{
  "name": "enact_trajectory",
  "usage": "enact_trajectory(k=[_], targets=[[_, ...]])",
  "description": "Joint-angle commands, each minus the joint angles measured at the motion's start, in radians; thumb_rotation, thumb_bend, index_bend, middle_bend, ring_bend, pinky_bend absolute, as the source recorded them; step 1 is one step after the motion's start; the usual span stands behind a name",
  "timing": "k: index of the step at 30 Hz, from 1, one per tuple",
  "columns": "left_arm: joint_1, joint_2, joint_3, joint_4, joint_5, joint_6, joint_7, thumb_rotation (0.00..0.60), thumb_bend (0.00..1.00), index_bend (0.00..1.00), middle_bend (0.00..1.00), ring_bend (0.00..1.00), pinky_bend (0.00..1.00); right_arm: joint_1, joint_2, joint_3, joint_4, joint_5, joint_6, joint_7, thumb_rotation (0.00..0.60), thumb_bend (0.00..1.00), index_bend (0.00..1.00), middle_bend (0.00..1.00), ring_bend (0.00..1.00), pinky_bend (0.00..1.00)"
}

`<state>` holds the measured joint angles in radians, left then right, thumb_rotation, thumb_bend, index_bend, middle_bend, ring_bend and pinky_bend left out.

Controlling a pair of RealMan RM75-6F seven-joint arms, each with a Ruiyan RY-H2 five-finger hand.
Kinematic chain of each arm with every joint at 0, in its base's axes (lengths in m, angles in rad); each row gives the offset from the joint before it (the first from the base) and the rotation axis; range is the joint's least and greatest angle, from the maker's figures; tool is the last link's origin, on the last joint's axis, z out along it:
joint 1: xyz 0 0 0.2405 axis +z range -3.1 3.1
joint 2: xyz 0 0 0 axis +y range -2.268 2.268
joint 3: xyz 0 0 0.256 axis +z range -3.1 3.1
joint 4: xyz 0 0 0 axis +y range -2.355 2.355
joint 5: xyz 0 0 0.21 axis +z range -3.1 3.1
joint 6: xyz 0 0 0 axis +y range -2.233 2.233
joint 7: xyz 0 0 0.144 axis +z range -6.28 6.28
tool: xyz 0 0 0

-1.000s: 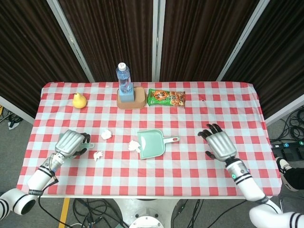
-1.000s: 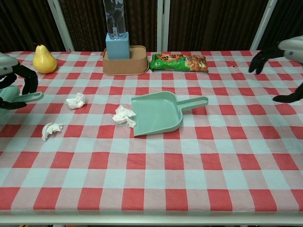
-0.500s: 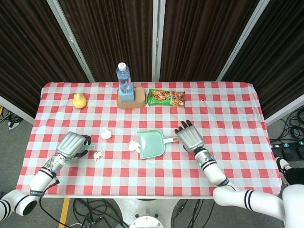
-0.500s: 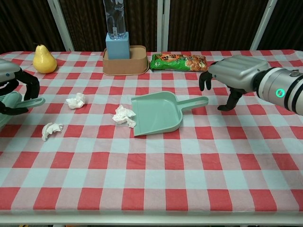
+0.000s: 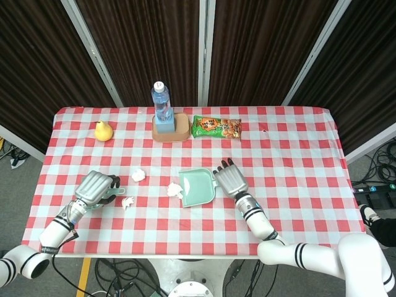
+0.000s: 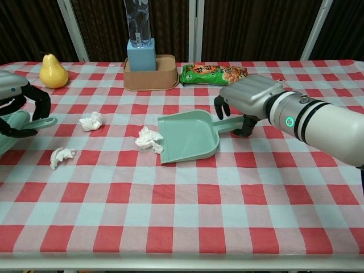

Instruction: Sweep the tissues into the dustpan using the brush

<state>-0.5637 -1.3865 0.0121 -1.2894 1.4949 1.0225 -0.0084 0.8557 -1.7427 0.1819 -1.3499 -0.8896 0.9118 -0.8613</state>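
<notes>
Red-and-white checked table (image 5: 297,142) (image 6: 227,216), dark curtains behind.

Right arm reaching in from the lower right; right hand (image 5: 230,179) (image 6: 248,99) palm-down over the dustpan handle, fingers not yet closed around it, thumb down on the near side. Contact with the handle likely but no grip yet.

Left hand (image 5: 94,187) (image 6: 12,94) at the left table edge, fingers wrapped around the green brush (image 5: 112,190) (image 6: 25,122), handle tip sticking out toward the centre.

Green dustpan (image 5: 197,187) (image 6: 187,136) flat near table centre, open mouth facing left, handle pointing right under the right hand.

Tan tray (image 5: 171,132) (image 6: 150,79) at the back centre, blue box with water bottle (image 5: 161,103) (image 6: 138,23) upright in it. Green snack packet (image 5: 216,127) (image 6: 215,74) just right of the tray. Yellow pear (image 5: 103,130) (image 6: 53,71) back left.

Three crumpled tissues: one (image 5: 174,189) (image 6: 148,139) touching the dustpan's mouth on the left; one (image 5: 138,175) (image 6: 91,120) further left, apart; one (image 5: 128,202) (image 6: 61,155) nearer the front, just beside the brush tip in the head view.
</notes>
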Motion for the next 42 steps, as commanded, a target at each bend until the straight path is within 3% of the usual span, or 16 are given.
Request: enact_trajectory(k=[1,17,26,31,42], targets=[[0.001,-0.001,0.001,0.003,0.002,0.001,-0.002,0.600,0.41,0.54,0.56,0.81,0.95,0.009,-0.009,0.000,0.008,0.011,0.003,-0.004,0.600,0.24,0.40,0.37,0.17,0.16],[0.001,-0.009,0.003,0.015,0.012,0.002,-0.011,0.600,0.41,0.54,0.56,0.81,0.95,0.032,-0.034,-0.023,0.034,0.028,0.029,0.000,0.600,0.26,0.43,0.41,0.20,0.17],[-0.001,-0.006,-0.001,0.031,0.010,0.000,-0.034,0.600,0.41,0.54,0.56,0.81,0.95,0.039,-0.052,-0.027,0.055,0.023,0.040,0.010,0.600,0.33,0.56,0.50,0.28,0.20],[0.001,-0.022,-0.007,0.062,0.010,0.007,-0.095,0.600,0.41,0.54,0.56,0.81,0.95,0.050,-0.015,-0.016,-0.004,0.048,0.039,-0.013,0.600,0.41,0.61,0.54,0.32,0.21],[-0.039,-0.129,-0.026,0.260,0.030,-0.012,-0.266,0.600,0.41,0.54,0.56,0.80,0.95,0.111,0.080,0.007,-0.162,0.217,0.090,-0.176,0.600,0.43,0.64,0.57,0.33,0.21]])
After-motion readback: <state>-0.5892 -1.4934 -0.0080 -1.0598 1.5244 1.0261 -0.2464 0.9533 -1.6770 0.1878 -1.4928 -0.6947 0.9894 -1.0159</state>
